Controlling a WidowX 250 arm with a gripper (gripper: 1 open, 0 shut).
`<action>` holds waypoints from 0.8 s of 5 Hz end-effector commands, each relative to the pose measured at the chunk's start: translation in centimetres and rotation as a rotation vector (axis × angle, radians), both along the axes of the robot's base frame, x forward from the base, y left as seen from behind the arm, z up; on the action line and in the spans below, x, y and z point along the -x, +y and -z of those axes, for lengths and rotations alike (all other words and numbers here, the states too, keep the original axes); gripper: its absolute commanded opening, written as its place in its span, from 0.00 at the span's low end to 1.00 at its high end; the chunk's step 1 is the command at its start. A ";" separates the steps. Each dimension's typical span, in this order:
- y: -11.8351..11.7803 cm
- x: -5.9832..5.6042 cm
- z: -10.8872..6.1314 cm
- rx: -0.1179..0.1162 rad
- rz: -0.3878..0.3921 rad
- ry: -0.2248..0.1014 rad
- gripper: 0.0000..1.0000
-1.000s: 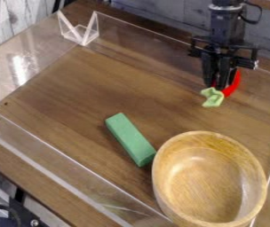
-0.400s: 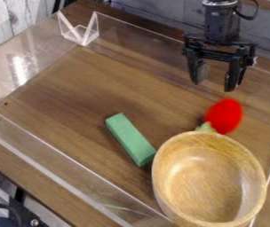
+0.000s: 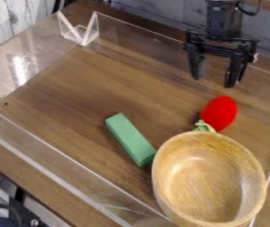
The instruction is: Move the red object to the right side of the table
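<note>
The red object (image 3: 220,112), a small oval toy with a light-green leafy end, lies on the table (image 3: 90,89) just above the wooden bowl's rim, leafy end toward the bowl. My gripper (image 3: 218,73) hangs above and behind it, pointing down, with its black fingers spread open and nothing between them. A clear gap separates the fingertips from the toy.
A large wooden bowl (image 3: 209,182) fills the lower right. A green rectangular block (image 3: 131,138) lies left of it. Low clear acrylic walls (image 3: 54,182) ring the tabletop, and a clear folded stand (image 3: 78,28) sits at the far left corner.
My gripper opened and let go of the red object, which dropped to the table and settled beside the bowl's rim. The gripper stays about where it was.
</note>
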State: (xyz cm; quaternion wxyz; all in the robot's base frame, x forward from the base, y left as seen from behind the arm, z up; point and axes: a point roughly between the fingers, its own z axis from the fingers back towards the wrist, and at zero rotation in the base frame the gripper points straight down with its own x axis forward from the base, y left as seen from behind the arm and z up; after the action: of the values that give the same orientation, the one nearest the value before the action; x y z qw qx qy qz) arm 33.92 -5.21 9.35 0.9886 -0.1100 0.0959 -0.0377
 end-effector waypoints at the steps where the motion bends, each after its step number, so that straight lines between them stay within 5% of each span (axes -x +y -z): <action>1: 1.1 0.2 -3.8 -0.014 -0.050 -0.089 1.00; 3: 5.9 0.8 -7.2 -0.051 -0.125 -0.117 1.00; 4: 6.7 1.2 -8.0 -0.060 -0.063 -0.168 1.00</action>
State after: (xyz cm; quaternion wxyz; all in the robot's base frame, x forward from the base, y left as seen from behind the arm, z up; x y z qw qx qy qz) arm 32.74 1.15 15.27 0.9953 -0.0857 0.0434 -0.0120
